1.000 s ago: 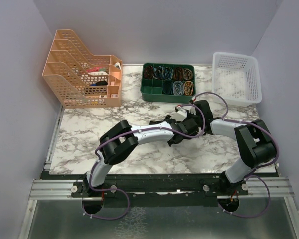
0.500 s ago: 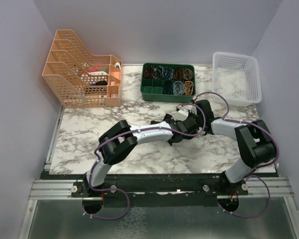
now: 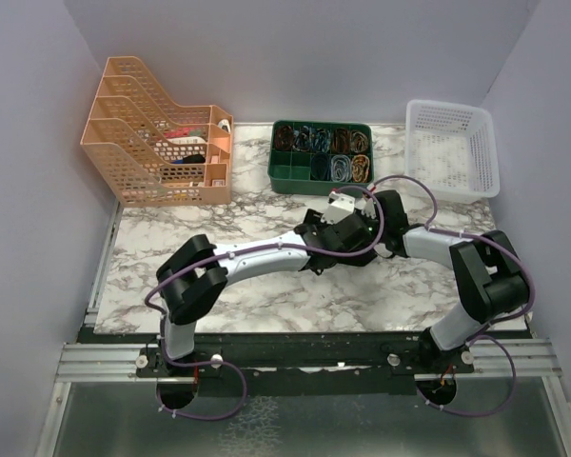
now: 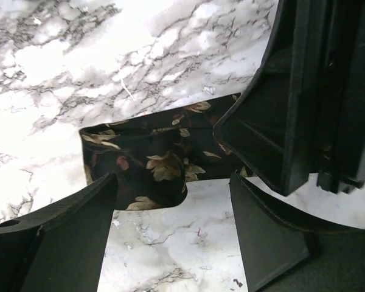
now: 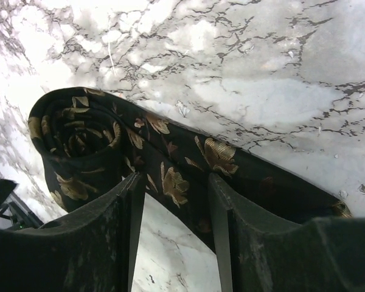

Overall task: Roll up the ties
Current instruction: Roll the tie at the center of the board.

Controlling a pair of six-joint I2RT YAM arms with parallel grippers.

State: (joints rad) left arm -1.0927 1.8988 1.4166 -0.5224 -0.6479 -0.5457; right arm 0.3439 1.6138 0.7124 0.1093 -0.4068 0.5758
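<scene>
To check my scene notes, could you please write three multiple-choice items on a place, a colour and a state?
1. Where does the white basket stand? A. far left B. far right C. near edge
2. What colour are the leaves on the tie? A. blue B. white C. gold
3. How is the tie? A. rolled at one end B. knotted C. torn in half
Answers: 1 B, right of the green tray; 2 C, gold on black cloth; 3 A, a coil shows in the right wrist view.

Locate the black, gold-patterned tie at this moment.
The tie lies at the middle of the table, just in front of the green tray, under the left gripper and right gripper; its rolled end shows left in the right wrist view.
</scene>
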